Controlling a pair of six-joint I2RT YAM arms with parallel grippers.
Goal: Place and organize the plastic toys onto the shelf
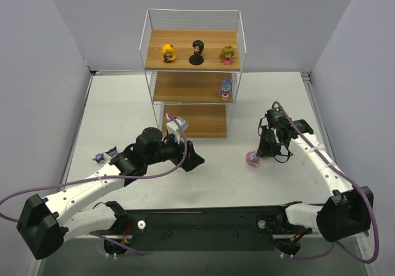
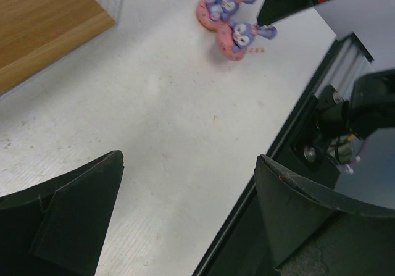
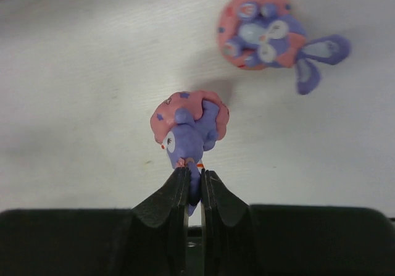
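Observation:
The shelf (image 1: 192, 86) stands at the table's back. Its top board holds a yellow doll (image 1: 167, 52), a black doll (image 1: 197, 52) and an olive-pink doll (image 1: 228, 55). A purple-pink bunny (image 1: 225, 89) stands on the middle board. My right gripper (image 3: 194, 174) is shut on the ear of a second bunny (image 3: 188, 125), held just above the table right of the shelf (image 1: 252, 158). A third bunny (image 3: 265, 35) lies on the table beside it. My left gripper (image 2: 188, 158) is open and empty, in front of the shelf's bottom board (image 1: 196, 160). Both bunnies show in the left wrist view (image 2: 237, 36).
Two small dark blue-purple figures (image 1: 99, 157) (image 1: 113, 151) lie on the table at the left, beside my left arm. The bottom board (image 2: 43, 23) is bare. Grey walls close both sides. The black base rail (image 1: 203, 220) runs along the near edge.

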